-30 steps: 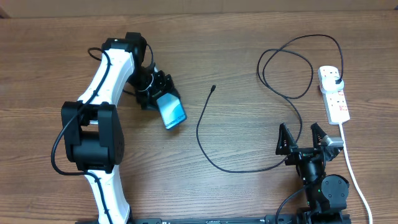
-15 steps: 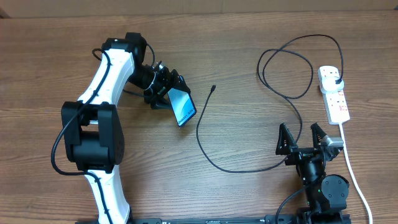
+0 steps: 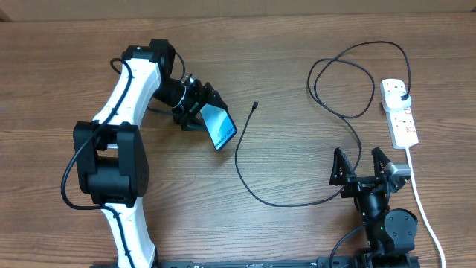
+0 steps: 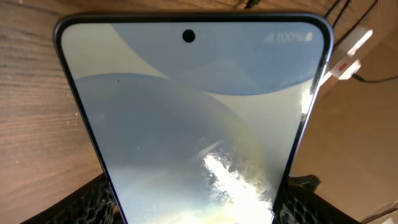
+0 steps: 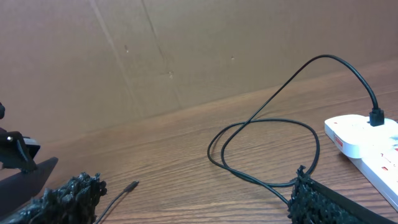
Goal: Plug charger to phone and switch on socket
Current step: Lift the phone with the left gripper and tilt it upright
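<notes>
1. Overhead first: the left claw (image 3: pixel 204 113) is clamped on the phone (image 3: pixel 221 128), left of the worktop's (image 3: pixel 297 59) middle and a bit toward the far edge. The phone sits tilted in the grip with its lit screen facing up. We can't tell if its lower corner touches the wood.
2. The left wrist view is basically all screen. We get the punch-hole camera at the top, "100%" in the corner, and the black pads (image 4: pixel 93 202) squeezing both long edges at the bottom. None of that reads from above.
3. The charger (image 3: pixel 249 179) lies loose across the middle. Its connector tip (image 3: pixel 255 106) rests just beside the phone, not touching it. From there the cable bows toward the near edge, then loops up toward the far right corner.
4. Its plug (image 3: pixel 402 96) is seated in the far end of the socket (image 3: pixel 400 117), which lies along the right edge. The white lead (image 3: pixel 422 205) runs from it back to the near edge.
5. The right claw (image 3: pixel 363 165) sits by the near edge on the right, jaws spread wide, holding nothing. The cable passes under or just beside it, and overhead can't settle which.
6. The right wrist view adds the low angle: the cable loop lying flat, the plug standing up out of the socket, and a cardboard wall (image 5: pixel 124 62) behind the far edge.
</notes>
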